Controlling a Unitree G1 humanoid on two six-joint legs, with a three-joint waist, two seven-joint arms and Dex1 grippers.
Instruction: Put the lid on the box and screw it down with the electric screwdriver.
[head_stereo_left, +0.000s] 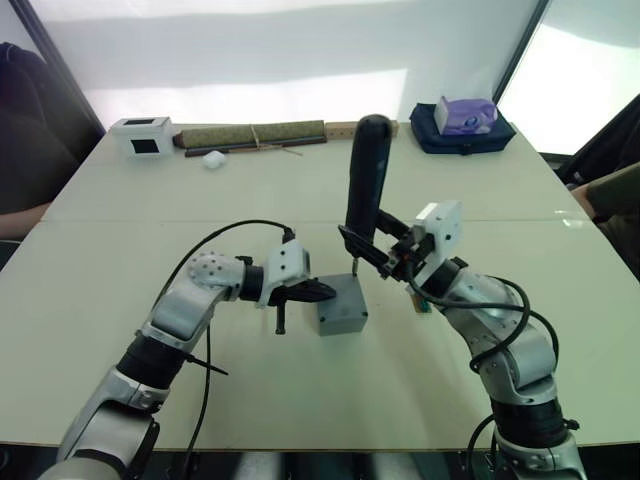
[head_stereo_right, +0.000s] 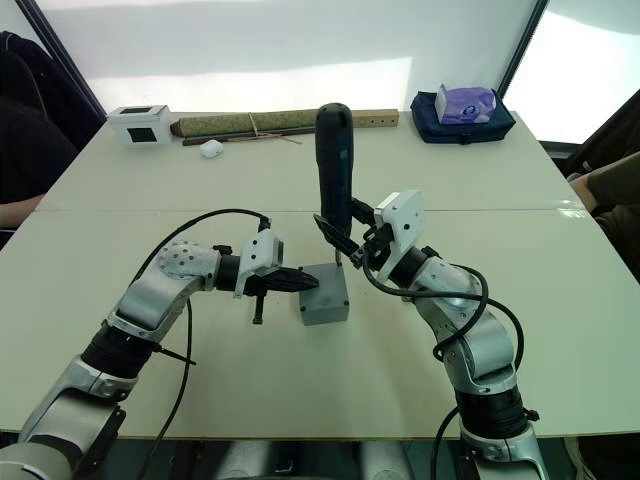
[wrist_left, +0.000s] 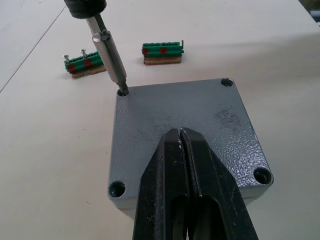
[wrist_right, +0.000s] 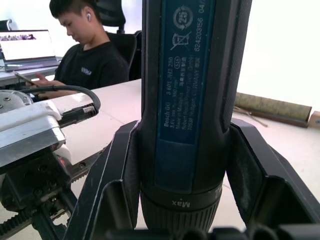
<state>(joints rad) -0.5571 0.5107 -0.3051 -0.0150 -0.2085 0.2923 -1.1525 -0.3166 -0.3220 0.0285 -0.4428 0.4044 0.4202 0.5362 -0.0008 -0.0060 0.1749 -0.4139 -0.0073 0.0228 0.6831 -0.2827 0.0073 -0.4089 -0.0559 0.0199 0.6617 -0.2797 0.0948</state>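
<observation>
Claws first: the left claw (wrist_left: 182, 145) has its two black fingers pressed together, their tips resting on top of the lid (wrist_left: 200, 112), which already sits on the box (head_stereo_left: 341, 312). The right claw (head_stereo_left: 372, 248) is clamped around the electric screwdriver (head_stereo_left: 367, 175), holding it upright with the metal bit (wrist_left: 111, 57) set into the lid's far right corner hole. The box stands near the middle of the pale worktop (head_stereo_left: 300, 200), between the two claws. Two green terminal blocks (wrist_left: 162, 50) lie just to the right of it. At the far edge are a white box (head_stereo_left: 141, 135), a long flat roll (head_stereo_left: 255, 133) and a purple tissue box (head_stereo_left: 466, 114). A seated person (wrist_right: 87, 47) is beside the worktop. The lid is flat, speckled grey, with rounded corners and a recessed hole at each.
</observation>
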